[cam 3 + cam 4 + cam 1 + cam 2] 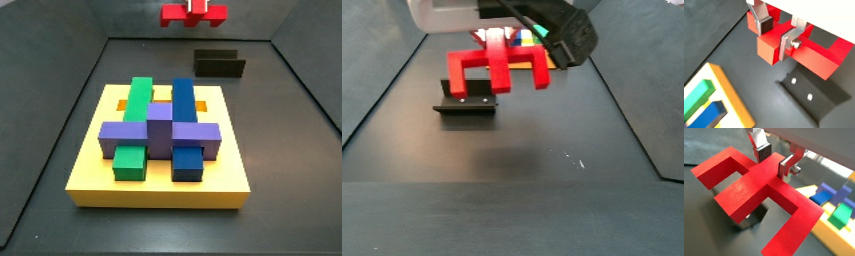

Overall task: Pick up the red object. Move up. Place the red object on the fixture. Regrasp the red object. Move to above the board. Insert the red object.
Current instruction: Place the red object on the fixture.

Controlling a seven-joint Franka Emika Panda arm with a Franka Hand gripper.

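Note:
My gripper (777, 32) is shut on the red object (821, 55), with its silver fingers clamped on either side of the central stub. This shows in both wrist views, with the gripper (774, 162) on the red object (751, 190). The red object hangs in the air (500, 65), legs pointing down, well above the table. It is high at the back in a side view (194, 13), above the fixture (221, 64). The fixture (811, 95) lies below the piece, apart from it. The yellow board (160, 185) carries green, blue and purple blocks.
The board's edge shows in both wrist views (734, 102) (827, 230), beside the fixture. Dark floor surrounds the board, bounded by grey side walls (40, 150). The arm's black and white body (543, 30) hangs over the far end of the floor.

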